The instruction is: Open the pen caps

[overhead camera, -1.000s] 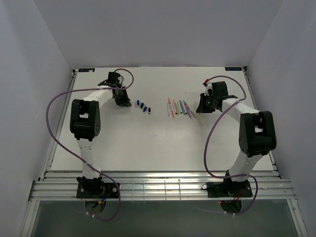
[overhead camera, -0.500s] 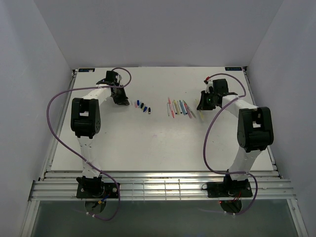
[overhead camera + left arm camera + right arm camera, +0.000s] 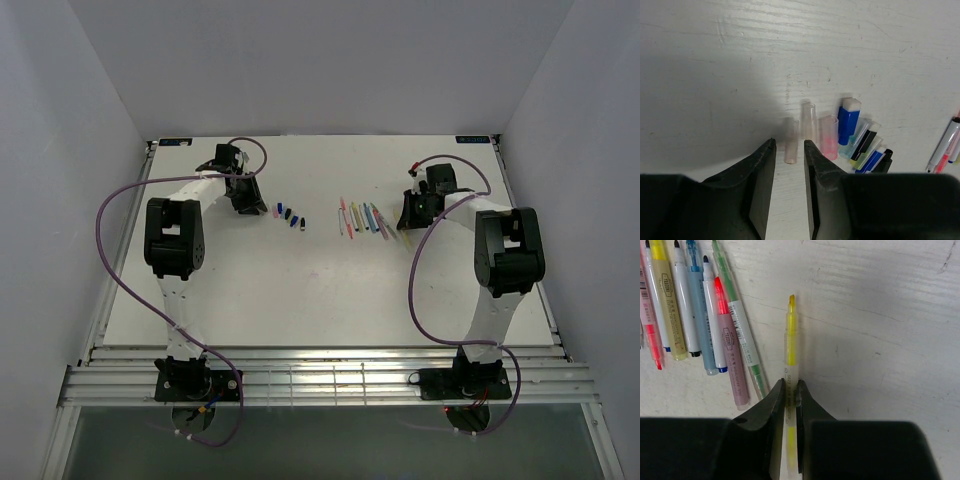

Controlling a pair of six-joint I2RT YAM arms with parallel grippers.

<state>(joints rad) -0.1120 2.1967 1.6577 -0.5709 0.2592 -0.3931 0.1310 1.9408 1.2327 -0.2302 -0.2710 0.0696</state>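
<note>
Right hand (image 3: pixel 790 390): clamped on an uncapped yellow pen (image 3: pixel 791 335), tip toward 12 o'clock; remaining pens (image 3: pixel 705 315) in a row at 10 o'clock on the table (image 3: pixel 880 330). Left hand (image 3: pixel 789 150): fingers narrowly apart, a clear cap (image 3: pixel 790 142) just past their tips. The other pen caps (image 3: pixel 847 125) are clustered at 2 o'clock.

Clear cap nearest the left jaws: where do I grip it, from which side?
Grip the clear cap mid-length, on its long sides, from straight above. It lies flat, in line with the left gripper, jaws open, with bare table one side and a slim gap to the next cap.
</note>
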